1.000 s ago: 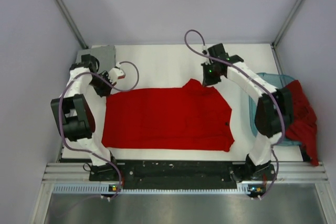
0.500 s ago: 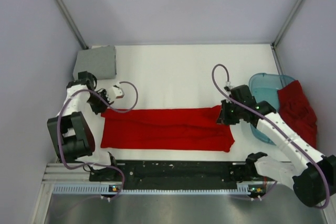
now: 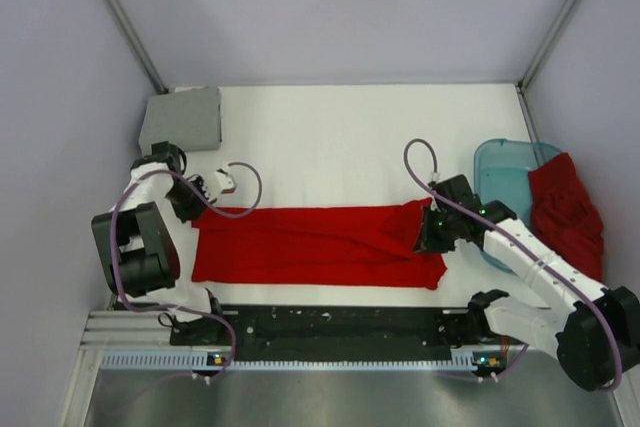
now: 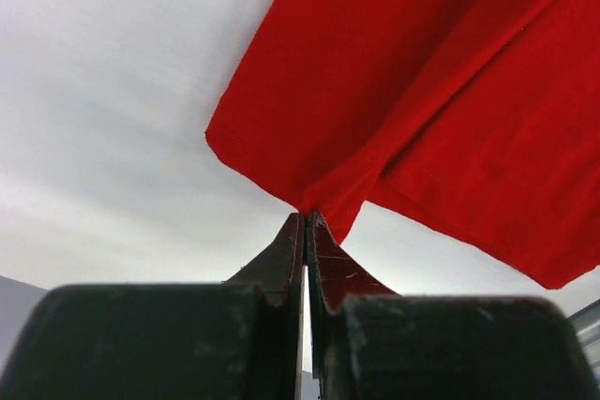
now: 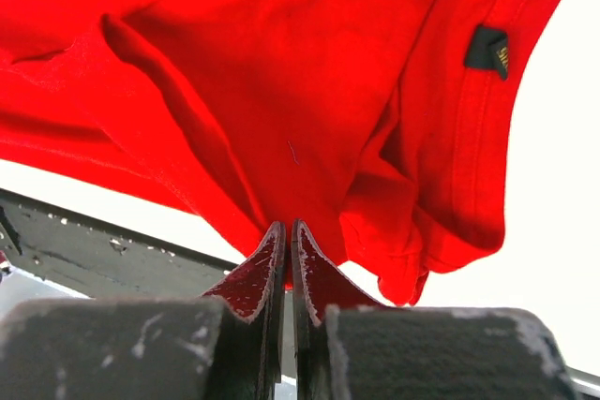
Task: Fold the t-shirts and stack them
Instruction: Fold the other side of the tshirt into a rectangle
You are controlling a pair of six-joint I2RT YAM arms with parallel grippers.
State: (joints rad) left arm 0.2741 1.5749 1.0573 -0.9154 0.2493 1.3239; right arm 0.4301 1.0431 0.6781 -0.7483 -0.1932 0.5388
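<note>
Left end effector: fingers pressed together, pinching a corner of the bright red t-shirt; cloth fans out toward 1 o'clock in the wrist view. Right end effector: fingers also clamped narrow, gripping a bunched fold of the same shirt, black label at 1 o'clock of the grip.

Top view: the left one holds the shirt's 9 o'clock end and the right one its 3 o'clock end. Shirt is folded into a long band on the white counter, running 9 to 3 across the 6 o'clock part, near the arm bases.

Light grey t-shirt folded flat at the counter's 10 o'clock corner. Tub at the 3 o'clock edge, darker red t-shirt heaped over its 3 o'clock side.
</note>
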